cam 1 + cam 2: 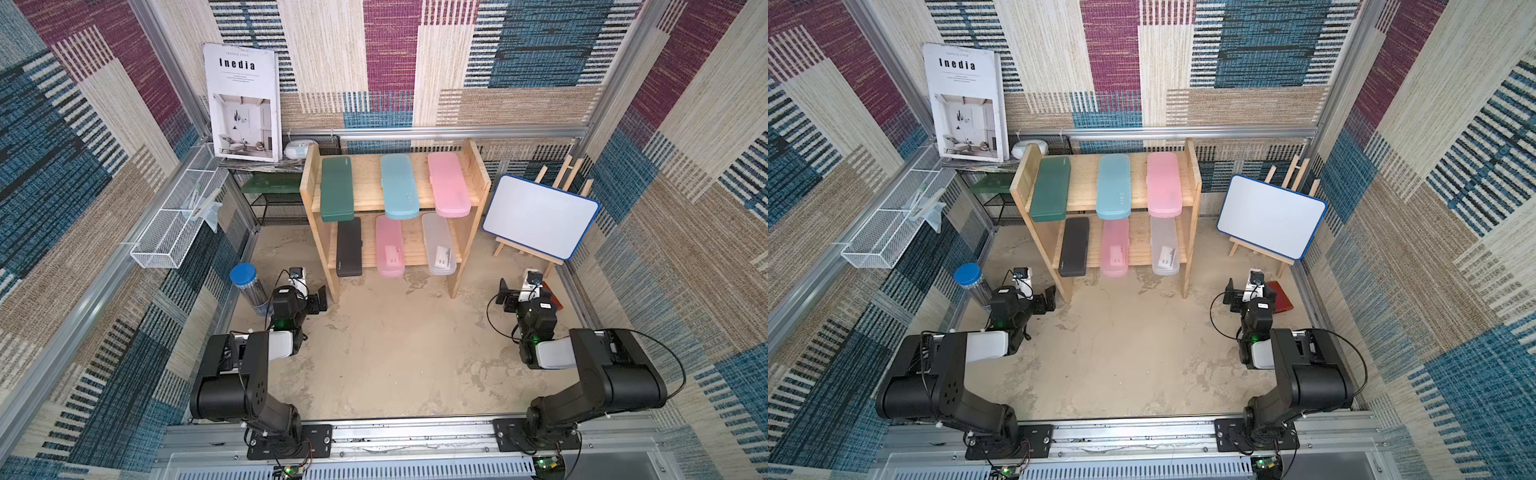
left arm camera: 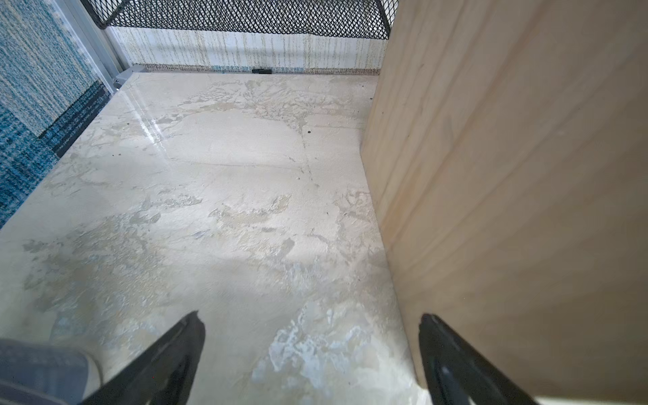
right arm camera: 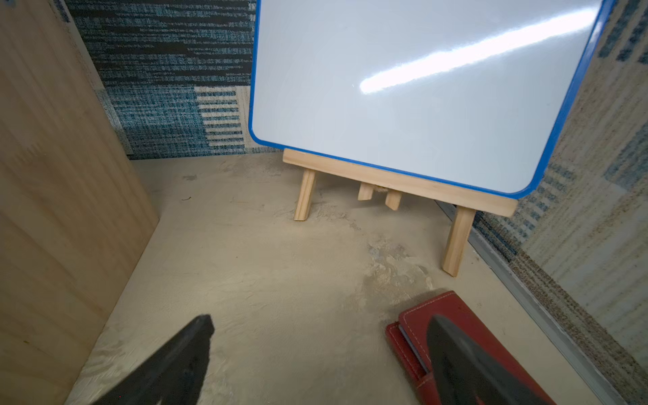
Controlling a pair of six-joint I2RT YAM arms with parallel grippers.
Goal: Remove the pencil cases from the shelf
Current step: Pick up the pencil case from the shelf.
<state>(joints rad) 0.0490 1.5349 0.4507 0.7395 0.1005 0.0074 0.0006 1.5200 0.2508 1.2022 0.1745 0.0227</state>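
The light wooden shelf [image 1: 368, 178] stands at the back middle in both top views. Its top board carries a dark green pencil case [image 1: 337, 189], a light blue one [image 1: 399, 187] and a pink one [image 1: 449, 185]. On the lower board lie a black case [image 1: 349, 247], a pink case [image 1: 390, 246] and a frosted clear case [image 1: 438, 245]. My left gripper [image 2: 310, 315] is open and empty, low beside the shelf's left side panel [image 2: 508, 175]. On the other side, near the right panel [image 3: 52, 175], my right gripper [image 3: 319, 317] hangs open, holding nothing.
A whiteboard on a small easel [image 1: 540, 216] stands at the back right. A red wallet [image 3: 452, 315] lies under my right gripper's outer finger. A blue-lidded jar [image 1: 245, 286] stands left of my left gripper. A black mesh rack [image 1: 278, 203] and white wire basket [image 1: 174, 232] are back left.
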